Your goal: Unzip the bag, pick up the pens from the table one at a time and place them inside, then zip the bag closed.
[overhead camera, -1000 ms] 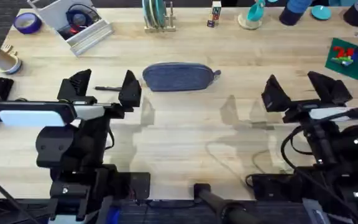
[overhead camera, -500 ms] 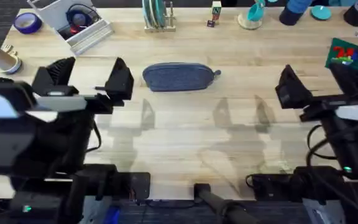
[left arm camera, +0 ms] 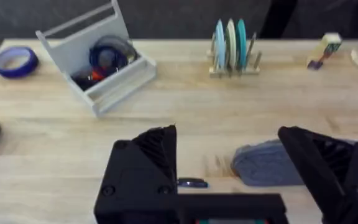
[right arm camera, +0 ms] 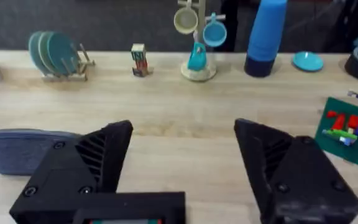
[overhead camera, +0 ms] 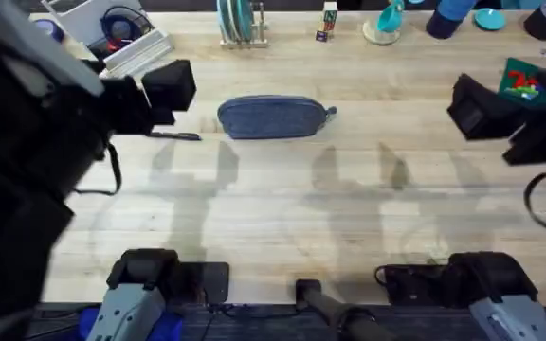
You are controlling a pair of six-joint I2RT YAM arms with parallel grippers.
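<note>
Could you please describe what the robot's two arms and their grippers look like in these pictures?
Both arms are matte black. The left gripper and the right gripper each have two broad, wedge-shaped black fingers with ribbed inner faces and small screw heads on the sides. Black cables loop beside each arm, and the bases nearest the camera have pale grey-blue housings.

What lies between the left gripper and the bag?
In the overhead view, a pen lies on the table between the left gripper and the bag.
</note>
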